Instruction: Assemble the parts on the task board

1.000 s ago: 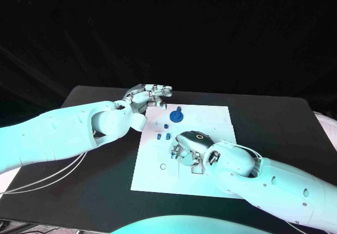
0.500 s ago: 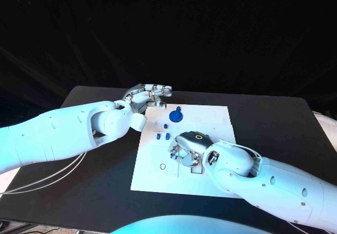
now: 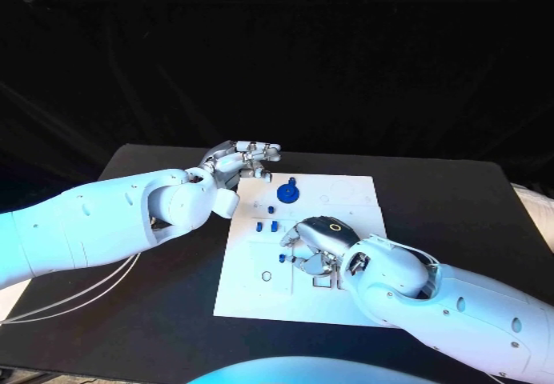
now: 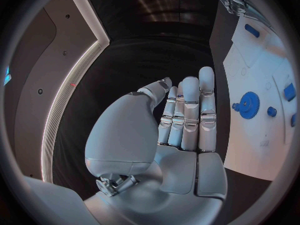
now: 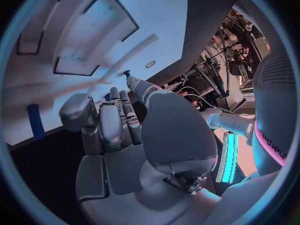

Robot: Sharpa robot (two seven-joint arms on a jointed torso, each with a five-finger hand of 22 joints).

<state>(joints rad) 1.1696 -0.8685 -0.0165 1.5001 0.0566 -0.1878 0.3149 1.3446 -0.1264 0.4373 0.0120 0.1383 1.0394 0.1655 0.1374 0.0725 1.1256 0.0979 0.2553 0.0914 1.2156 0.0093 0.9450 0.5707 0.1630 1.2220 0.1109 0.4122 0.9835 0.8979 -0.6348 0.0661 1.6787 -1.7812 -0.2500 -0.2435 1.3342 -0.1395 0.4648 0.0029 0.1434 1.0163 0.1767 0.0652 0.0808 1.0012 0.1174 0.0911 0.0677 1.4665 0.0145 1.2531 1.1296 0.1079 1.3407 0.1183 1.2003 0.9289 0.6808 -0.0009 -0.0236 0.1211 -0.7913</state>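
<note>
Right hand (image 3: pixel 318 240) hovers low over the board's (image 3: pixel 347 192) middle, fingers curled, nothing visibly held, likely reaching for a peg. Left hand (image 3: pixel 237 158) waits flat and empty off the far-left corner. Blue gear (image 3: pixel 289 190) sits near the far edge.

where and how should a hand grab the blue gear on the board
Probably by its toothed rim, coming straight down from above. The blue gear lies flat on the task board, so its rim is the part that stands free, with bare board around it. The left hand is nearer and holds nothing.
</note>
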